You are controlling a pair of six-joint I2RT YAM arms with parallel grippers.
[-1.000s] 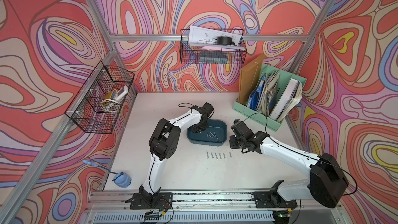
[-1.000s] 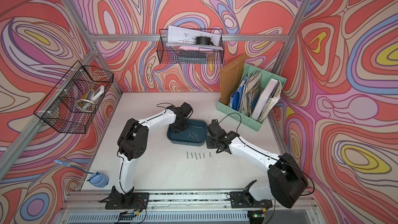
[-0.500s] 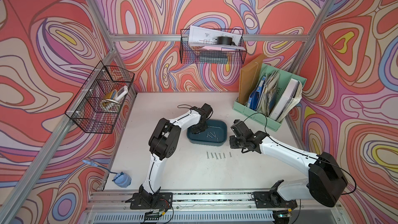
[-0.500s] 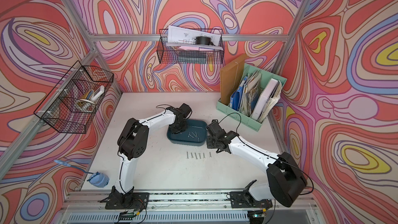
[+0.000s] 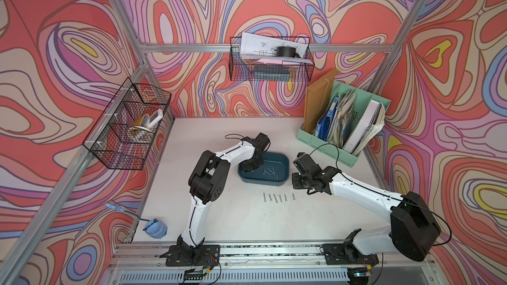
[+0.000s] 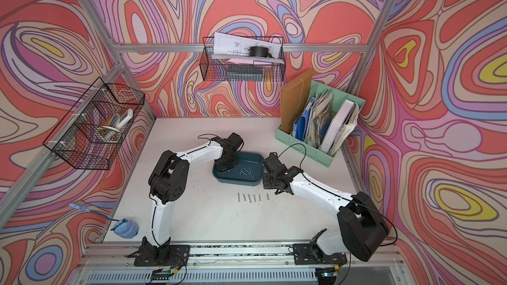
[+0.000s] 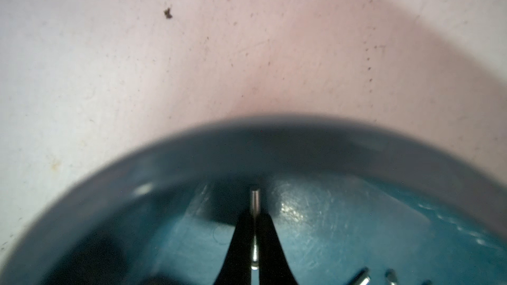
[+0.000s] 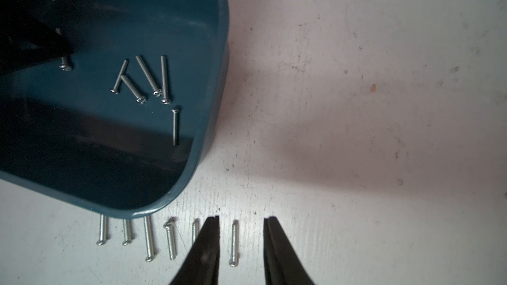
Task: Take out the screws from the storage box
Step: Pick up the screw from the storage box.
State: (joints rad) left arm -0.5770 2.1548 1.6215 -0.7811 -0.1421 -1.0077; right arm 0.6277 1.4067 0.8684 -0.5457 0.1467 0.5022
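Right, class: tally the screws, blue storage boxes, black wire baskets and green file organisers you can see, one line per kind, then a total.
screws: 12 (6 on the table, 5 loose in the box, 1 in the left gripper)
storage box: 1
wire baskets: 2
file organiser: 1
Total: 16

A pale, speckled desk (image 5: 247,228) is enclosed by walls printed with swirls of red, pink, purple and yellow, framed in aluminium bars (image 5: 192,47). At the far right corner a mint-green file organiser (image 5: 323,146) is set, in which a brown folder (image 5: 315,100), a blue folder (image 5: 326,122), loose papers and a white binder (image 5: 365,124) are stood. A black wire basket (image 5: 270,76) is hung on the back wall, and paper sheets (image 5: 260,46) and a black round object (image 5: 285,50) are held in it. A second wire basket (image 5: 123,138) is fixed to the left wall, with a tape roll (image 5: 140,124) inside. A small blue object (image 5: 155,227) is seen at the near left corner.
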